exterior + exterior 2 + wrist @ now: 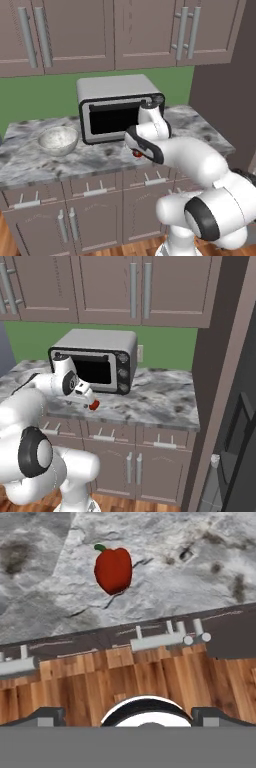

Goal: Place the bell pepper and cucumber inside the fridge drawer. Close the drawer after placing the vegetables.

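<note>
Just ahead, bell pepper [113, 569] (on counter [200, 582]), hand [86, 397] open

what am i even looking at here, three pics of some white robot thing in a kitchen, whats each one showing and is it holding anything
It is a computer-rendered kitchen with a white robot arm on a base that can drive. Two pictures come from cameras on that base, behind the arm to its left and right, looking forward over the marble counter. The third comes from a camera on the arm's hand, looking down at the counter edge and the wooden floor.

On the counter stand a toaster oven and a speckled bowl. A red bell pepper lies near the counter's front edge. The hand hangs close above the pepper. Its fingers stand wide open and hold nothing, so the pepper is not yet picked up.
</note>
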